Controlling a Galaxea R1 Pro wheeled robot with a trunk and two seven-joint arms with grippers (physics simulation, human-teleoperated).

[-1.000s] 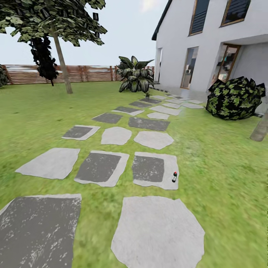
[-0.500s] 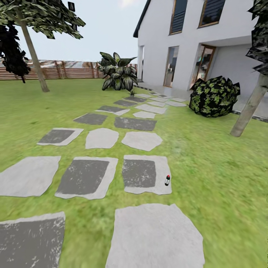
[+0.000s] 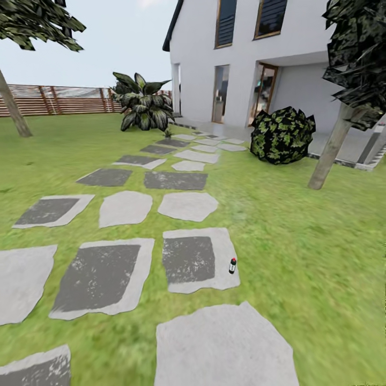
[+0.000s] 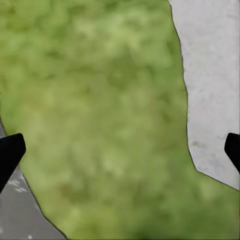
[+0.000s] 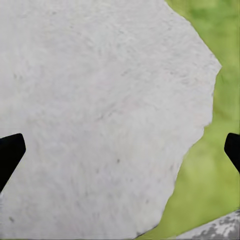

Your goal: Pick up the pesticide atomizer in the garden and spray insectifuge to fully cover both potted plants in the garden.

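The pesticide atomizer (image 3: 232,265) is a small dark bottle with a red top and a pale label. It stands upright on the right edge of a stepping stone (image 3: 198,260) in the garden lawn (image 3: 300,241), a little ahead of me. A small potted plant is in view far off by the path. My left gripper (image 4: 120,152) is open over grass beside a pale stone, its black fingertips (image 4: 10,155) far apart. My right gripper (image 5: 120,152) is open above a pale stone slab (image 5: 100,115), with nothing between its fingertips (image 5: 10,152).
A path of grey and pale stepping stones (image 3: 177,179) runs toward the white house (image 3: 257,59). A dark bush (image 3: 282,134) and a tree trunk (image 3: 329,153) stand to the right. A large broad-leaved plant (image 3: 142,110) and a brown slatted fence (image 3: 64,100) lie far back.
The whole head picture has shifted to the left, so the camera has turned right. The atomizer stands as before on its stone.
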